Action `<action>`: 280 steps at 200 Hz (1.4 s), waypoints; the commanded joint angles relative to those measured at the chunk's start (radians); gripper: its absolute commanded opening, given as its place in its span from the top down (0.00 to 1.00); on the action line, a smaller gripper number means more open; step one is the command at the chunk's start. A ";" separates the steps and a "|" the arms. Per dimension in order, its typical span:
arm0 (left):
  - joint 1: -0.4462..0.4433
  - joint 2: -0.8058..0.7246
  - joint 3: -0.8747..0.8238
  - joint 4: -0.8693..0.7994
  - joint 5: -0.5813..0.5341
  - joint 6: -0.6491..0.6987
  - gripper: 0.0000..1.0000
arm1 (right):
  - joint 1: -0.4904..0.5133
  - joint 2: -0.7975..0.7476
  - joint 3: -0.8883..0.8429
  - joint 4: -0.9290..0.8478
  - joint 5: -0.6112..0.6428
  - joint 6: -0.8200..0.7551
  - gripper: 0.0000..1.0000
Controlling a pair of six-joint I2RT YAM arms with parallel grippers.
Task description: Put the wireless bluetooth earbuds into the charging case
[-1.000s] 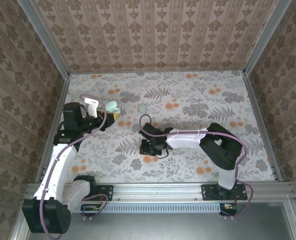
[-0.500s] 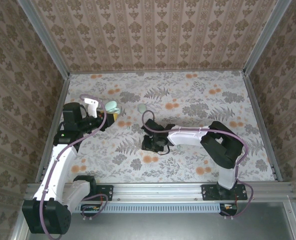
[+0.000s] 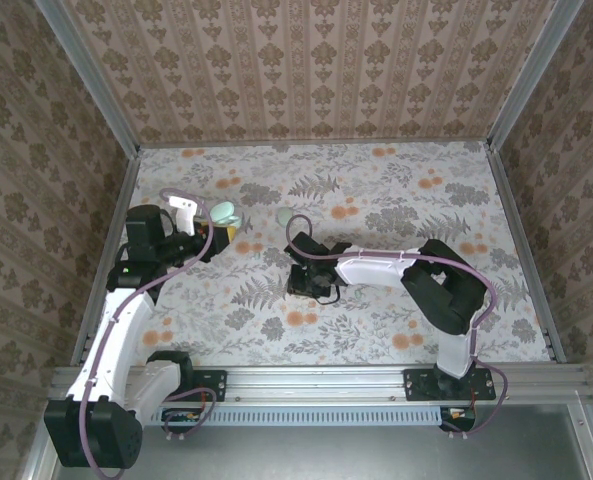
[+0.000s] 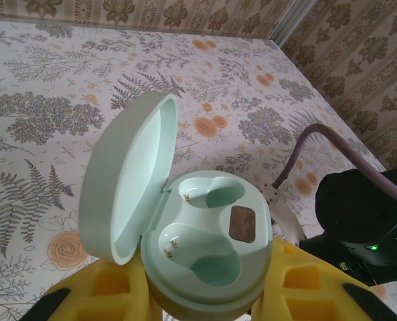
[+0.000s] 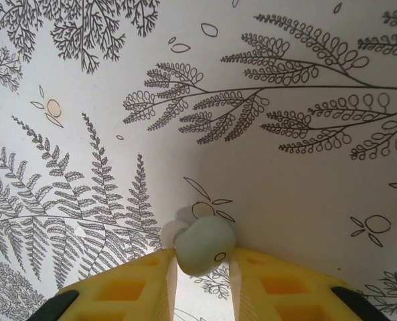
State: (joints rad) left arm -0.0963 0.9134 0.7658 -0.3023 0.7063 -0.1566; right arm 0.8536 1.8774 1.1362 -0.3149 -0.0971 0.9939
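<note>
We note that the right claw (image 3: 307,284), with the held earbud (image 5: 205,243) between its fingers, now stands farther from the near edge of the bench (image 3: 426,200) than a second ago, and slightly to the right. Its cable loop (image 3: 292,238) now reaches the loose earbud (image 3: 284,214) and partly crosses it; earlier the two were clearly apart.

The left arm (image 3: 116,320) rises and folds forward, left gripper (image 3: 221,229) clamped tight, while the right arm (image 3: 376,270) stretches low toward the left, elbow bent, right gripper (image 5: 202,266) pinched narrow, pointing downward
</note>
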 commanded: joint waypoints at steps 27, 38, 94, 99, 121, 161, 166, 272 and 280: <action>0.006 -0.006 0.001 0.014 0.012 0.029 1.00 | -0.004 0.003 0.022 -0.049 0.026 -0.017 0.68; 0.006 -0.007 -0.001 0.014 0.013 0.029 1.00 | -0.005 -0.006 0.019 -0.051 0.031 -0.017 0.67; 0.007 -0.010 -0.006 0.016 0.021 0.028 1.00 | -0.004 -0.059 -0.022 -0.015 0.046 0.031 0.64; 0.006 -0.009 -0.006 0.018 0.024 0.027 1.00 | -0.005 -0.062 -0.027 -0.009 0.049 0.038 0.63; 0.006 -0.006 -0.009 0.026 0.033 0.023 1.00 | -0.005 -0.080 -0.055 0.019 0.065 0.069 0.62; 0.006 0.001 -0.018 0.042 0.051 0.016 1.00 | -0.006 -0.085 -0.069 0.037 0.091 0.099 0.62; 0.007 0.001 -0.020 0.045 0.053 0.014 1.00 | -0.006 -0.083 -0.069 0.038 0.091 0.101 0.62; 0.005 0.016 -0.016 0.052 0.067 0.020 1.00 | 0.007 -0.039 -0.048 0.068 0.066 0.147 0.66; 0.004 0.017 -0.017 0.051 0.070 0.020 1.00 | 0.007 -0.036 -0.044 0.069 0.065 0.149 0.66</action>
State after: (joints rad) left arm -0.0963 0.9302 0.7521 -0.2764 0.7475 -0.1528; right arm 0.8539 1.8198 1.0767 -0.2424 -0.0364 1.1202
